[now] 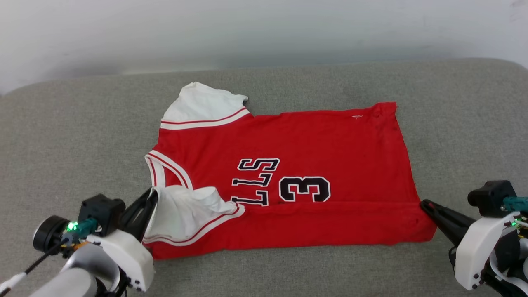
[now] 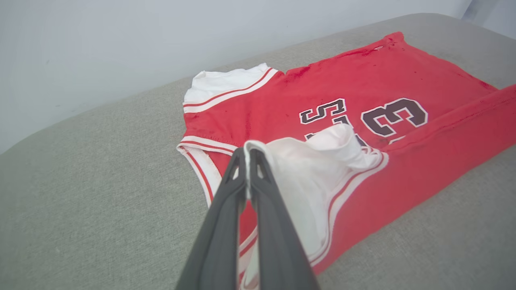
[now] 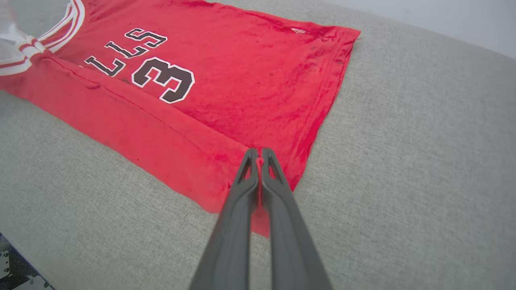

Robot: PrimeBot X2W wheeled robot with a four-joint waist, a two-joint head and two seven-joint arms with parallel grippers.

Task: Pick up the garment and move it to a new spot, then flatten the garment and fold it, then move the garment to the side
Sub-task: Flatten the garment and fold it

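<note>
While tracking along the dark fingers (image 2: pixel 219 225), caught the left gripper (image 2: pixel 246 152) pinched tight: tips pressed together on a thin edge of white sleeve (image 2: pixel 306 181), puffed up and folded in at the near armhole. Over on the right wrist camera, found the right gripper (image 3: pixel 259 155) closed just as firmly, a sliver of red cloth nipped between its tips at the hem end, right at the junction of a folded-over strip (image 3: pixel 141 133) and the flat body. Followed that strip along the near side: a long red band laid over the front, running from hem to armhole. Read the black, white-outlined lettering (image 1: pixel 258 181) next: "LLS" clear as day, the start of the word lost under the fold, and a big "3" (image 1: pixel 304 189) just beside it. Noted a tiny white mark (image 1: pixel 357 116) near the far hem corner, too small to read. Placed the garment (image 1: pixel 321 140) chest-up across the middle of a grey upholstered surface (image 1: pixel 74 123), neck end toward the left, hem toward the right, far white sleeve lying out flat beyond striped trim (image 1: pixel 204 122). Beyond all that, picked out a pale wall (image 1: pixel 264 29).
</note>
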